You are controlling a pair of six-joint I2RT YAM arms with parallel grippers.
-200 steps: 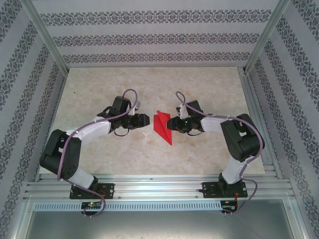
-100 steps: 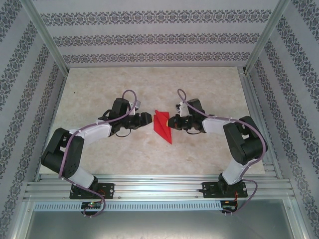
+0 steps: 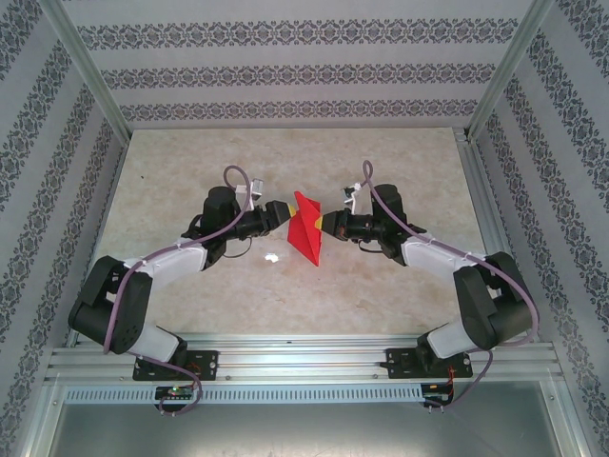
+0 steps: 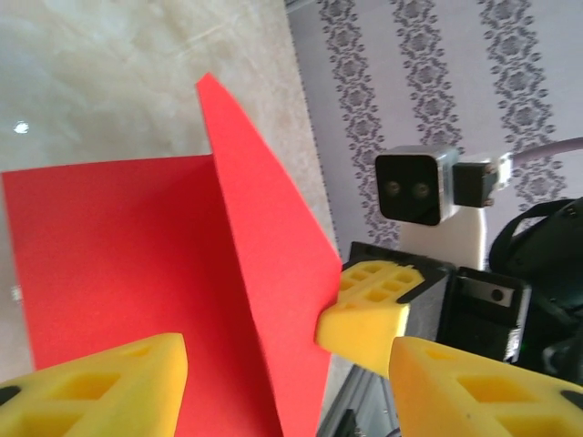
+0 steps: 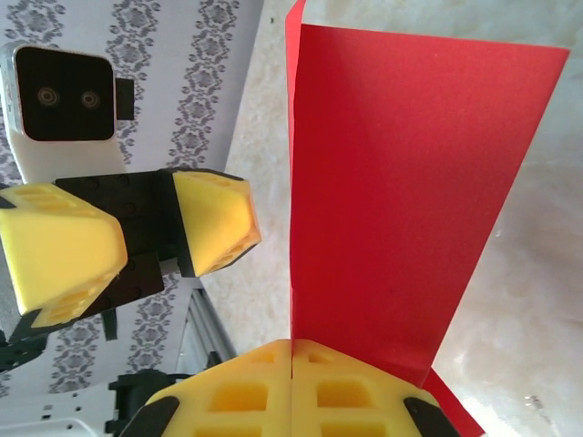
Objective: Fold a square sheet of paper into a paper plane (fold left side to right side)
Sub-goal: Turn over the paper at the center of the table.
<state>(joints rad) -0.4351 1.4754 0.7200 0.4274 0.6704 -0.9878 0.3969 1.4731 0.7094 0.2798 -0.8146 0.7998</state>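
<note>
**Paper, thin, bright red and creased [image 3: 306, 235], pinched on one side over the table**

The red paper stands up on edge above the middle of the pale, marble-patterned table [image 3: 190, 162], between the two arms. From above it reads as a folded shape that narrows to a point toward the near edge. I cannot tell whether that point touches the table.

The right arm's yellow foam fingers [image 5: 246, 391] are pressed together with the paper's right edge caught between them. In the right wrist view a tall red panel rises straight out of the seam where they meet, and a smaller red flap pokes out low on the right.

The left arm's yellow foam fingers [image 4: 100, 387] stand apart at the paper's other side. In the left wrist view one sits at each lower corner, and a red fold runs down into the gap between them. I see no firm contact there, so the paper is not clamped from the left.

Grey-patterned wallpaper [image 3: 285, 76] closes in the space on three sides.
</note>
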